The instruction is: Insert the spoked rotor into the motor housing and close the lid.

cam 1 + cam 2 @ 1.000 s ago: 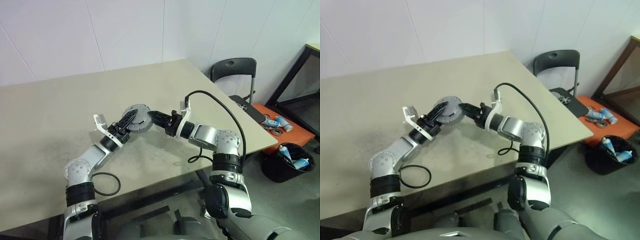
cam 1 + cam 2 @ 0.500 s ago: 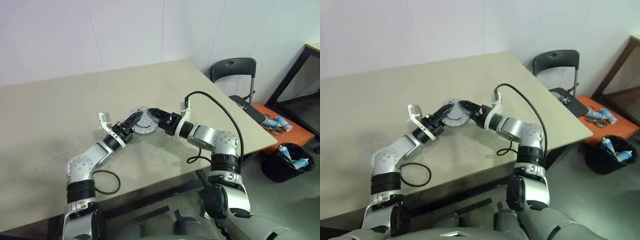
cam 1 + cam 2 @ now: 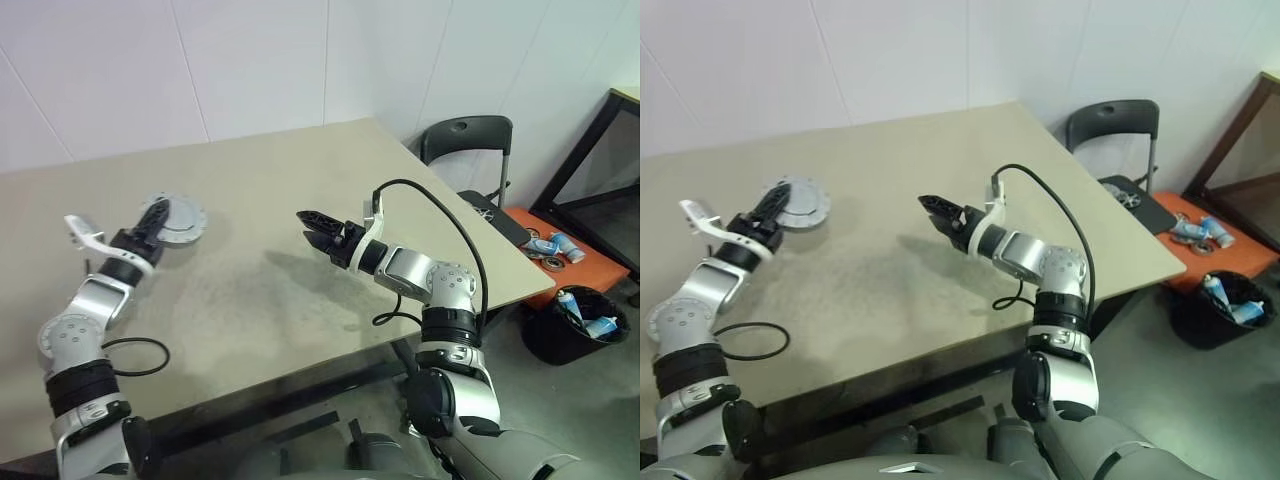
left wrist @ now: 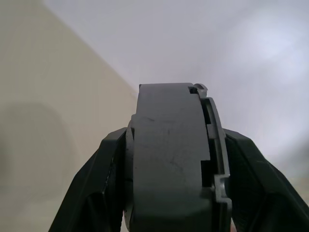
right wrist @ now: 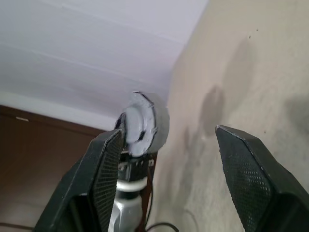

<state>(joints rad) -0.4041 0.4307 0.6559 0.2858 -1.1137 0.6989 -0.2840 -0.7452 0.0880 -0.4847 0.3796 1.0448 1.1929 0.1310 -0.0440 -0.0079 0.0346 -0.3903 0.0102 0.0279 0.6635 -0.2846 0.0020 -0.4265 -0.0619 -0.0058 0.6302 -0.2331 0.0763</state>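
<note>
Across the beige worktop (image 3: 260,210), which is bare and faintly scuffed, light falls from plain white walls meeting behind its far edge. Past the worktop's right edge stand a dark folding chair (image 3: 467,140), an orange low surface (image 3: 560,262) with small cans, and a black bin (image 3: 575,325). Black cable (image 3: 135,357) loops lie near the front-left edge.

Near the left edge, the left end effector (image 3: 155,222) pinches the assembled motor housing (image 3: 176,221) by its rim, above the worktop. From above it reads as a round grey disc with small tabs on its edge, the lid (image 3: 795,203) facing up. In the left wrist view the housing (image 4: 169,159) shows edge-on as a thick dull grey drum with a thinner notched plate on one side, clamped between the two black fingers (image 4: 94,188).

The right end effector (image 3: 318,224) hovers over the middle of the worktop, its fingers (image 5: 248,171) spread with nothing between them.

No writing is legible.
</note>
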